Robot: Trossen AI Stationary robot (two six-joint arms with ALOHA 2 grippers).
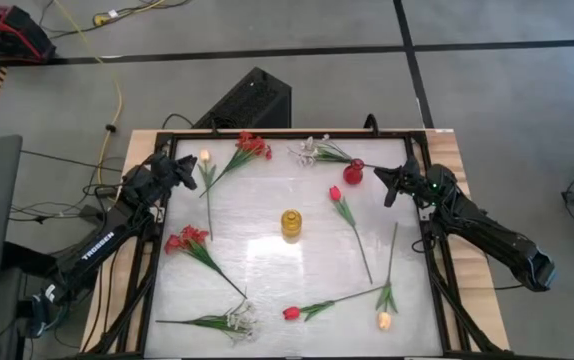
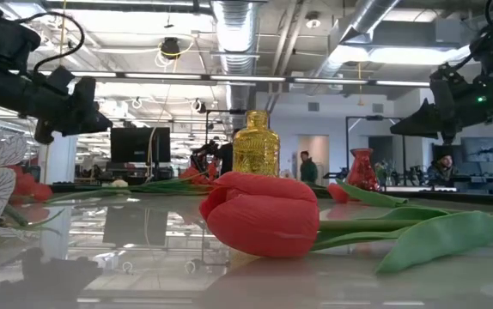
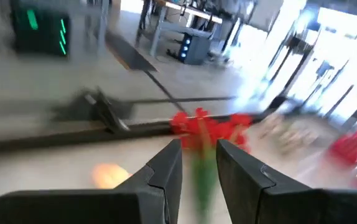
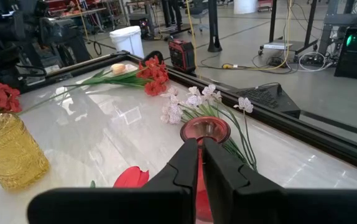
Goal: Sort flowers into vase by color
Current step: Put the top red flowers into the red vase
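Red tulip [image 2: 264,223] lying nearest on the surface [image 1: 267,270], other flowers [image 1: 195,245] scattered around the yellow vase [image 1: 291,223]. Left gripper [image 3: 198,167] hovering near pale peach tulip, jaws parted. Right gripper [image 4: 199,163] above red vase [image 4: 204,132], jaws nearly closed, holding nothing.

One word could be read: "TROSSEN", in white capitals running along the dark forearm of the left arm [image 1: 97,243] in the high view. Nothing else carried legible writing; the green lights on the dark box [image 3: 40,28] in the left wrist view formed no readable characters
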